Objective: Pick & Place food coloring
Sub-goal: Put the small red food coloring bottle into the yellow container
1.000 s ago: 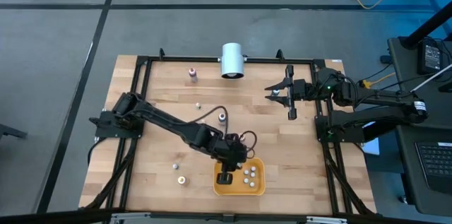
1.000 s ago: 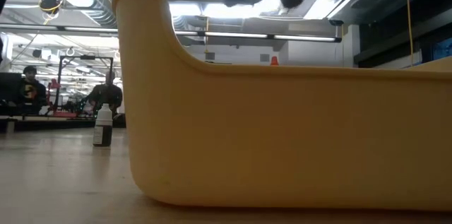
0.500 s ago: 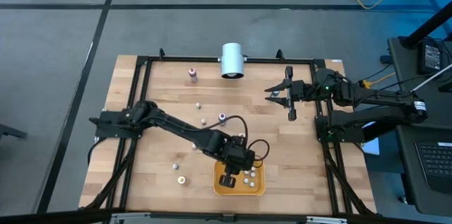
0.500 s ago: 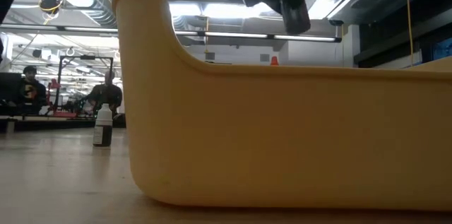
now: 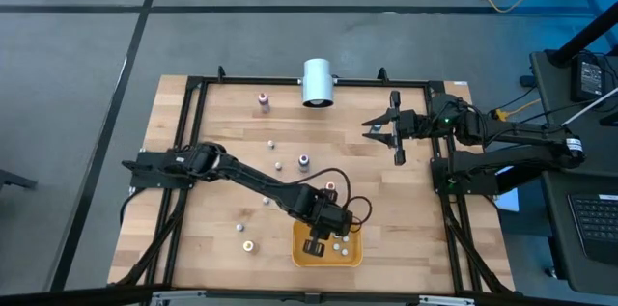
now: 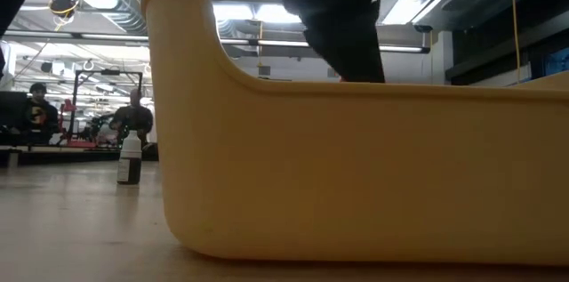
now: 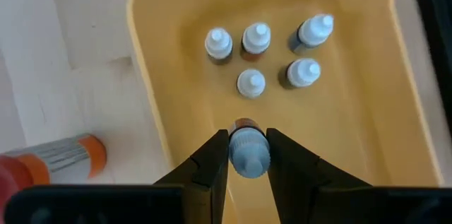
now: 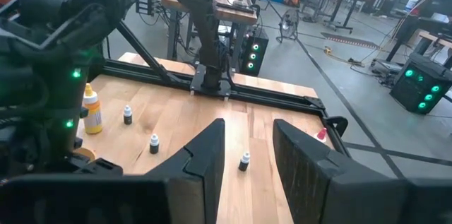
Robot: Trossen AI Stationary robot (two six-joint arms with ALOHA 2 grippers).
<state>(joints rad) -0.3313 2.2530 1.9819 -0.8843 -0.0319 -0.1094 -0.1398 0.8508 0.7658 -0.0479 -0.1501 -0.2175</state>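
While poised low over the orange tray (image 5: pixel 351 253) near the table's front edge, left gripper (image 7: pixel 247 155) clamped on a tiny food coloring bottle (image 7: pixel 248 153), dark fingers (image 7: pixel 212 160) pressing its sides just below a pale blue cap. Held upright inside the tray, close to the wall nearest the arm; whether touching the tray floor cannot be told. Farther in the same tray, five more small bottles (image 7: pixel 256 39) clustered, standing, with pale whitish-blue rounded caps and dark bodies. Tray of smooth matte plastic, yellow-orange, with rounded corners and a raised, curved lip (image 6: pixel 178 15). Table (image 5: pixel 222 152) of light wooden planks, ringed by a black metal frame. Scattered on the wood beyond the tray, several other tiny bottles, among them one pink-topped (image 5: pixel 263 102) near the far edge and one standing alone (image 6: pixel 130 158) in the low view. Beside the tray, an orange-and-grey cylinder (image 7: pixel 60 159) standing upright. Right gripper (image 5: pixel 393 130) idle above the table's right side, fingers (image 8: pixel 201 160) parted with nothing between them. White cylinder (image 5: pixel 317 82) at the far rail.
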